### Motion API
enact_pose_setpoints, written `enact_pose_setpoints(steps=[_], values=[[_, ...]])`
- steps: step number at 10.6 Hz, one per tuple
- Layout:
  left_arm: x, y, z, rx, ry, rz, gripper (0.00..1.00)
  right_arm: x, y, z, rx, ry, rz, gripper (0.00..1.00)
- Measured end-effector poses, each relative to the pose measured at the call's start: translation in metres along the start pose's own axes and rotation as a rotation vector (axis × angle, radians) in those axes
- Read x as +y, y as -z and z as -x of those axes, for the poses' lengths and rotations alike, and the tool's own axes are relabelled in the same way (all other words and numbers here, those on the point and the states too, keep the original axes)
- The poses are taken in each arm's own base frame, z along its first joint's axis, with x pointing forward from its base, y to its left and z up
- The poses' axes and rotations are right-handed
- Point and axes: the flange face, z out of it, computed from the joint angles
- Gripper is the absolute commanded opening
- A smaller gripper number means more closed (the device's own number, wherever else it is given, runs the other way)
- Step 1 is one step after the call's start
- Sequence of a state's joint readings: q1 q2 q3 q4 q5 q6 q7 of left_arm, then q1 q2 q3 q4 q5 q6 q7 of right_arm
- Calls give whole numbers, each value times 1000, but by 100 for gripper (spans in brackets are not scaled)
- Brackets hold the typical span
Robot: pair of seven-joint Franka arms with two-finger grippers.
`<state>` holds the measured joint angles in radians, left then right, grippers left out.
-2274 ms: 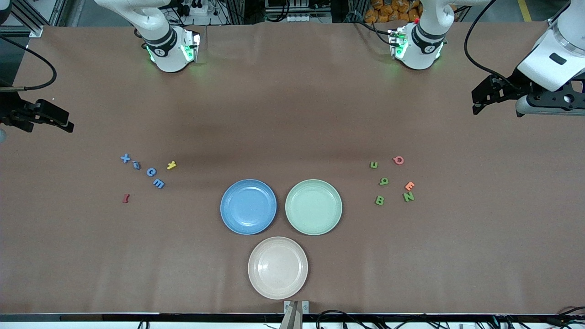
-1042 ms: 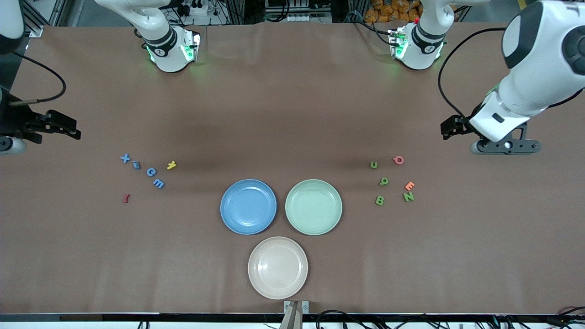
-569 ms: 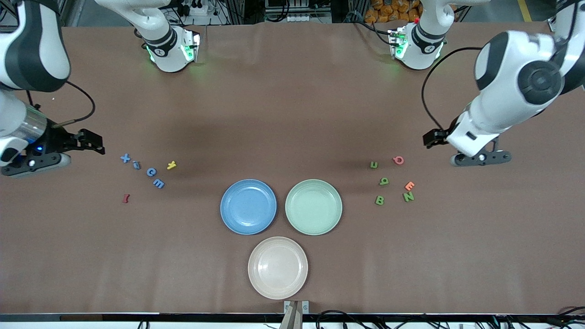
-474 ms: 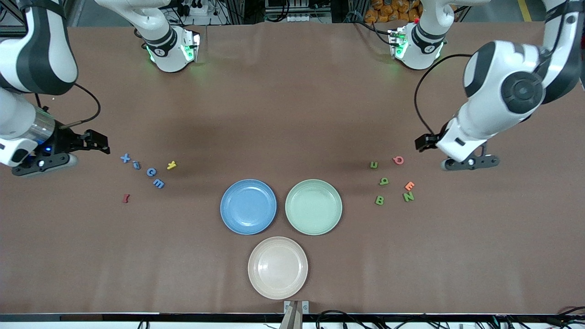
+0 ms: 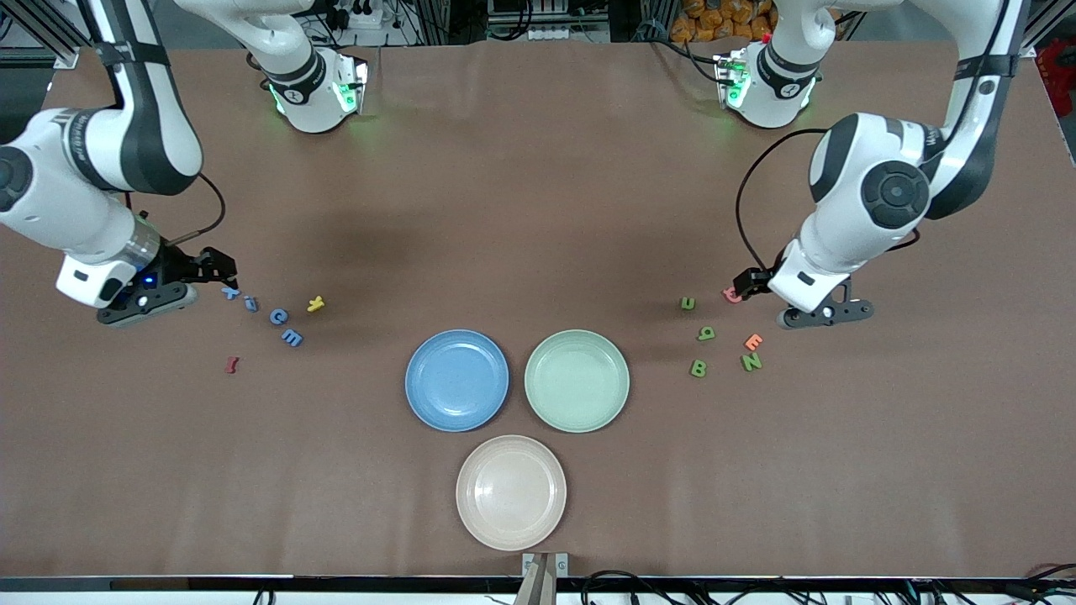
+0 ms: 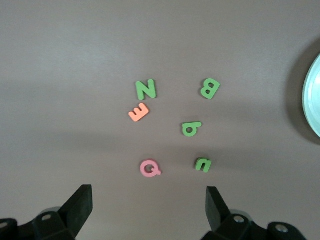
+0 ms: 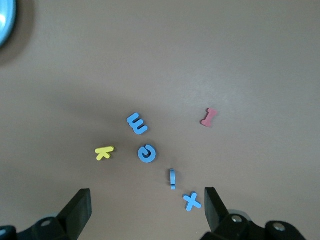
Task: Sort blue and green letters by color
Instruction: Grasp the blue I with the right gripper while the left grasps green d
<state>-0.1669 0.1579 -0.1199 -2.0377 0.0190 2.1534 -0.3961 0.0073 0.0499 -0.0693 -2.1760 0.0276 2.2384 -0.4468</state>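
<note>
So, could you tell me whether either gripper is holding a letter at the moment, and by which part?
Nothing is held. The left gripper is open over the pink Q; the right gripper is open over the blue X.

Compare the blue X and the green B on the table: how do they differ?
The blue X lies toward the right arm's end of the table, the green B toward the left arm's end. The blue X is farther from the front camera than the green B. The open right claw hangs right beside the blue X; the open left claw is not over the green B. Both lie flat on the table, outside the plates.
</note>
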Motion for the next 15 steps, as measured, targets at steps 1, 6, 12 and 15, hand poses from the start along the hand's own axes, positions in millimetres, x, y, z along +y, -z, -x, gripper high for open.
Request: enact_pose_setpoints(steps=[1, 6, 12, 15], values=[[2, -12, 5, 16, -2, 8, 100, -2, -14, 7, -10, 27, -4, 100], [8, -79, 14, 38, 78, 32, 100, 24, -77, 50, -16, 87, 0, 100], [45, -138, -14, 15, 194, 52, 100, 22, -151, 54, 18, 141, 41, 100], [45, -160, -21, 3, 178, 25, 100, 23, -170, 55, 26, 169, 53, 100]])
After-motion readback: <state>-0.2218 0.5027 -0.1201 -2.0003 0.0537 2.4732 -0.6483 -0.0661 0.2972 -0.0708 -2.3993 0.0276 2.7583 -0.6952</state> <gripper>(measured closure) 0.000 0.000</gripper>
